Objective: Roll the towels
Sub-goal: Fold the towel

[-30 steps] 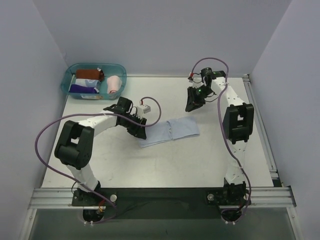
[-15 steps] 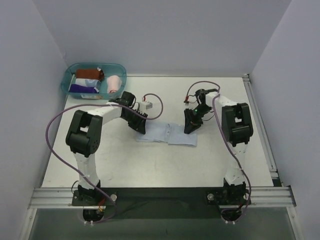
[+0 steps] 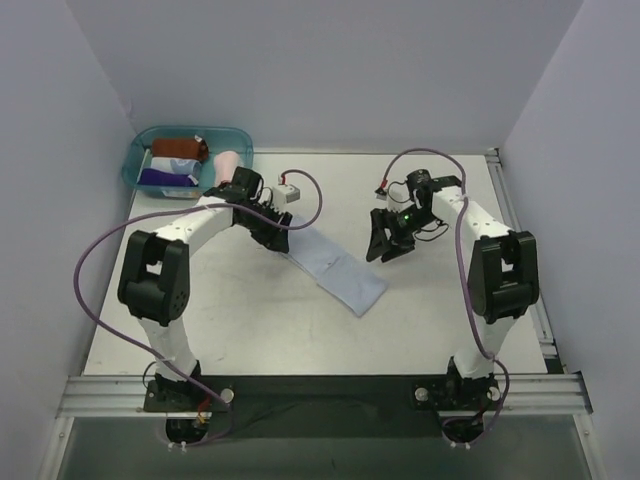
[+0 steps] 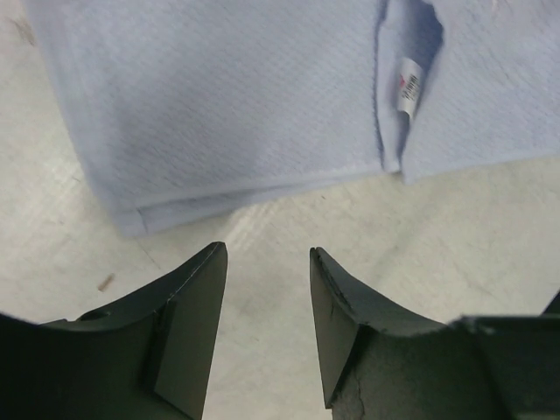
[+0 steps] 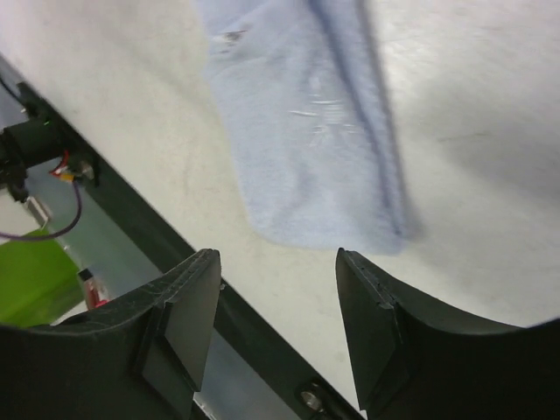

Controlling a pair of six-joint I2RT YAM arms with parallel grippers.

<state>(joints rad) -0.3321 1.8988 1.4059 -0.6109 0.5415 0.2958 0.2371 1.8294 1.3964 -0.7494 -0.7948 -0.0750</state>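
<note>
- The white table (image 3: 250, 330) carries everything in view; a dark rail runs along its near edge.
- The left arm (image 3: 190, 232) reaches toward the middle of the table, and the right arm (image 3: 480, 215) bends in from the right. Their wrists face each other across the cloth.
- A teal tub (image 3: 135, 165) sits at the far-left corner and holds several rolled cloths.
- The light blue towel (image 3: 335, 270) lies flat near the middle of the table, between the two grippers. It is a long strip set on a diagonal, with its far end toward the left gripper and its near end toward the right. The left wrist view shows layers doubled at its edge, so it is folded, not rolled.
- The pale pink towel (image 3: 230, 165) is a stubby roll at the right end of the tub.
- The right gripper (image 5: 278, 255) has its jaws about half open and nothing between them. The towel's rounded end lies just past its fingertips; whether they touch it I cannot tell.
- The left gripper (image 4: 267, 254) has its jaws parted by a similar gap and grips nothing — only bare table shows between them. The towel's edge lies just beyond the tips, with a strip of table between.
- A small white tag (image 4: 408, 85) sits on the towel beside a fold line.
</note>
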